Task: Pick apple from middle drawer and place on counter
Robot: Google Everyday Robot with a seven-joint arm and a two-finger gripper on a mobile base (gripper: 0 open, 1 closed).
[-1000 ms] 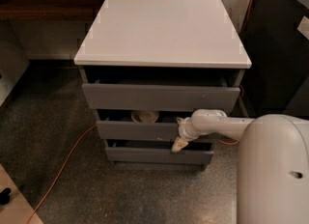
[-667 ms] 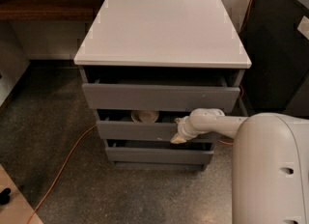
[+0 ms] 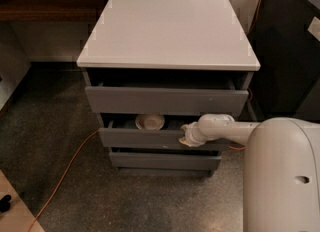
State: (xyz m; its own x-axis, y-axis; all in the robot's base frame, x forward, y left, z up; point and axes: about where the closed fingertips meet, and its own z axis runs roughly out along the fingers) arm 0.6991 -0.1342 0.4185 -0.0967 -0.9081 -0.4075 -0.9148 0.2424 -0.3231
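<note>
One cabinet with one counter (image 3: 170,31), a pale square slab, above three dark grey drawers, all pulled out a little: the top drawer (image 3: 165,101), the middle drawer (image 3: 145,138) and the lowest drawer (image 3: 165,161). One white bowl (image 3: 149,121) sits inside the middle drawer, left of centre, and only its upper part shows over the drawer front. I cannot see the apple; most of the drawer's inside is hidden behind the top drawer's front.

One arm (image 3: 227,128) reaches in from my robot's body (image 3: 282,176) at lower right, ending in one gripper (image 3: 188,137) at the top edge of the middle drawer's front, right of the bowl and apart from it. The gripper is slightly open and closing on that edge. One orange cable (image 3: 65,171) crosses the speckled floor (image 3: 60,126) at left. One dark wooden shelf (image 3: 45,6) runs behind the cabinet.

Compared with a second ago, the gripper sits slightly higher on the drawer front, which it then hung further down across. The robot's body fills a little more of the corner. The middle drawer and bowl have moved out slightly.
</note>
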